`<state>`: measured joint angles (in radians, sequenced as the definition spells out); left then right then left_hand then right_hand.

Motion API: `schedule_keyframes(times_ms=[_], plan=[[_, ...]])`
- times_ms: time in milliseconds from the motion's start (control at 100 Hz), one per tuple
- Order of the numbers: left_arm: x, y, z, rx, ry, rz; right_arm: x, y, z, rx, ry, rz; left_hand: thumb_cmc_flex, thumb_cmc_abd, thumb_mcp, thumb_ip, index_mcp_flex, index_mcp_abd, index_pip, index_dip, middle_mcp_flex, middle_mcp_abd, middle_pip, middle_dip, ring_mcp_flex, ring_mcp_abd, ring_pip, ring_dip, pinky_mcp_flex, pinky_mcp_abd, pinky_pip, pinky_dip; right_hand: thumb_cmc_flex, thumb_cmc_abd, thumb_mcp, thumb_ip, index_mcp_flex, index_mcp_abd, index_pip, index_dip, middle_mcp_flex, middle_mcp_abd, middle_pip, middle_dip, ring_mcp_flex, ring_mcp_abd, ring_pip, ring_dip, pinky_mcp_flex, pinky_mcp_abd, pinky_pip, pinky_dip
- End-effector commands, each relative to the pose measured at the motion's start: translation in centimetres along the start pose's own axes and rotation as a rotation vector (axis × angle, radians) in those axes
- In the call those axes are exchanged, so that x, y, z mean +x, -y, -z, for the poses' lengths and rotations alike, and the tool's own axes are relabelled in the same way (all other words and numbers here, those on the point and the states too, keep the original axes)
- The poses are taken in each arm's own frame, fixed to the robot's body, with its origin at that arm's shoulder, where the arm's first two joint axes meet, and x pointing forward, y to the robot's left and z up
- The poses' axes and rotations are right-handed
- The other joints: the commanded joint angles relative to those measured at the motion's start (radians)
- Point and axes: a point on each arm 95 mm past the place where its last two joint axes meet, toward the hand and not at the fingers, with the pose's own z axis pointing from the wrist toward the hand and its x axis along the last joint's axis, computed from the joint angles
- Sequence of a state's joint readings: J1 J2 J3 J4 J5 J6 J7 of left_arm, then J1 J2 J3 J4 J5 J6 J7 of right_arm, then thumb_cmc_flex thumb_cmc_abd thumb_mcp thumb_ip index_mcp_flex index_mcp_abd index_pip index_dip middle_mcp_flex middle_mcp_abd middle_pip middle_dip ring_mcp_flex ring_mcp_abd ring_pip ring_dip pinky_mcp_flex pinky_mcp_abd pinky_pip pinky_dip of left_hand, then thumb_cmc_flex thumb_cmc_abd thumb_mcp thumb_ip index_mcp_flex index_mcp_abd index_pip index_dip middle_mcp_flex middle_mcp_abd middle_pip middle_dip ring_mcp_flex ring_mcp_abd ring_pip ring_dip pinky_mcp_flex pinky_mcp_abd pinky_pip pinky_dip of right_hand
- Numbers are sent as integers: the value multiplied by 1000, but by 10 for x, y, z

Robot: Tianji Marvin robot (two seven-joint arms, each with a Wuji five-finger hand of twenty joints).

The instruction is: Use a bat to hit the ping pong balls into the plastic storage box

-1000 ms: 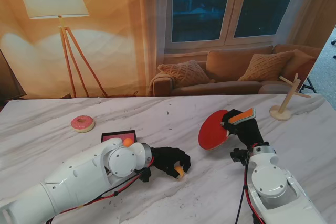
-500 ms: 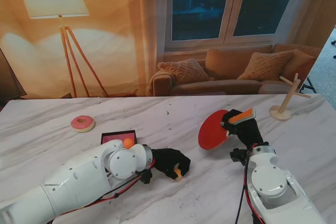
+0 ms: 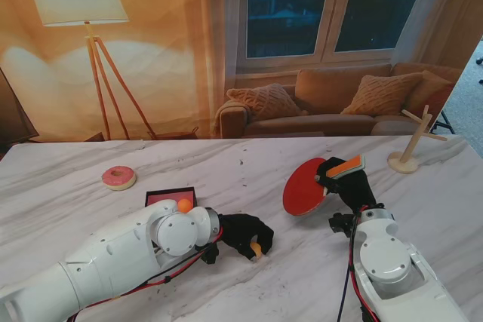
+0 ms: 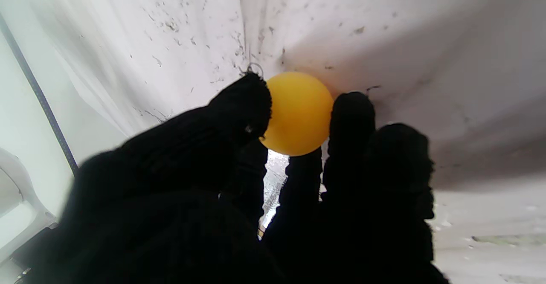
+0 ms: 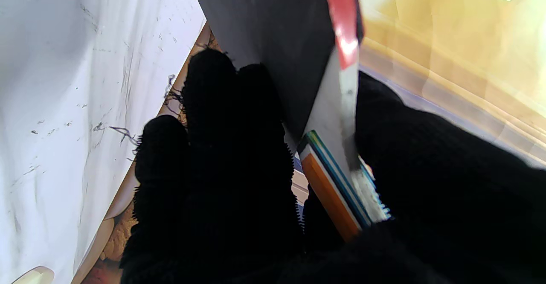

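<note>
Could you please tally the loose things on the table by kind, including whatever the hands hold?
Ping pong balls: 2
Bat: 1
Storage box: 1
Doughnut: 1
Wooden stand: 1
Total: 6

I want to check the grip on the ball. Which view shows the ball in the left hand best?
The left wrist view: the orange ball fills the middle, pinched between black fingertips against the table. The stand view shows only a sliver of it under the left hand. The right wrist view misses it.
</note>
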<state>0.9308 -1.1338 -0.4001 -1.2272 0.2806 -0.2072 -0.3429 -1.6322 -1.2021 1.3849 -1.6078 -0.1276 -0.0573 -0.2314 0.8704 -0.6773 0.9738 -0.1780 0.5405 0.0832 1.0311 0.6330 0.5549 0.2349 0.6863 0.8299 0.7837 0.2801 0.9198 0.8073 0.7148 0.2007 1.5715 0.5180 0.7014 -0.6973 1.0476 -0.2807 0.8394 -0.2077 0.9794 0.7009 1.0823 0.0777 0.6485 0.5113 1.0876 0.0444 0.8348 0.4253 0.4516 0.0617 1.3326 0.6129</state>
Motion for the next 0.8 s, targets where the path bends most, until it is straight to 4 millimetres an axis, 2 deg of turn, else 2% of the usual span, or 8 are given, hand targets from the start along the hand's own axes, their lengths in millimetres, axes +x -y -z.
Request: schedule_keyframes(times_ms=[0,40,130,220,260,790], plan=[[1,-1,-2,-13,-1,-5,1,3,-1,15,3,-7,53,-44,49,-4,42,-4,66,4,29,-2,7,108,51,64,15,-1,46,-131,10,-15,150,96,177,34,214,-3,147,37,50,-211,33,-6,-68,-79,-20,-11,-9,-20,17,13],[0,0,-2,-13,1,-5,1,3,-1,15,3,-7,66,-52,60,-1,52,6,103,8,72,0,5,156,71,51,9,8,58,-142,8,-27,151,96,177,34,214,-3,147,37,51,-209,34,-6,-67,-79,-20,-11,-8,-20,17,13],[-1,1,-3,-15,3,-4,1,3,-1,16,2,-8,73,-58,73,2,61,10,145,7,115,-6,-5,194,89,44,12,18,70,-147,11,-36,151,95,177,34,214,-3,147,36,51,-210,34,-6,-67,-79,-20,-11,-8,-20,18,13],[-2,2,-3,-13,7,-2,1,3,-2,18,2,-8,75,-62,79,6,66,10,156,9,132,-8,-4,201,98,42,20,22,76,-146,17,-36,150,96,177,34,214,-3,147,36,51,-209,34,-6,-67,-78,-20,-11,-8,-20,18,13],[-2,3,-3,-9,8,0,2,4,-2,20,2,-9,74,-63,83,7,69,9,161,6,141,-10,-8,207,90,63,27,27,78,-144,23,-36,150,96,177,34,214,-3,147,36,51,-210,34,-6,-68,-79,-20,-11,-8,-20,18,13],[-2,29,26,88,68,-14,7,17,-8,44,11,-37,76,-59,94,20,80,3,174,5,173,-24,-35,234,91,65,39,34,69,-140,38,-32,150,96,177,34,214,-4,147,37,52,-211,34,-6,-68,-80,-20,-11,-8,-21,17,13]])
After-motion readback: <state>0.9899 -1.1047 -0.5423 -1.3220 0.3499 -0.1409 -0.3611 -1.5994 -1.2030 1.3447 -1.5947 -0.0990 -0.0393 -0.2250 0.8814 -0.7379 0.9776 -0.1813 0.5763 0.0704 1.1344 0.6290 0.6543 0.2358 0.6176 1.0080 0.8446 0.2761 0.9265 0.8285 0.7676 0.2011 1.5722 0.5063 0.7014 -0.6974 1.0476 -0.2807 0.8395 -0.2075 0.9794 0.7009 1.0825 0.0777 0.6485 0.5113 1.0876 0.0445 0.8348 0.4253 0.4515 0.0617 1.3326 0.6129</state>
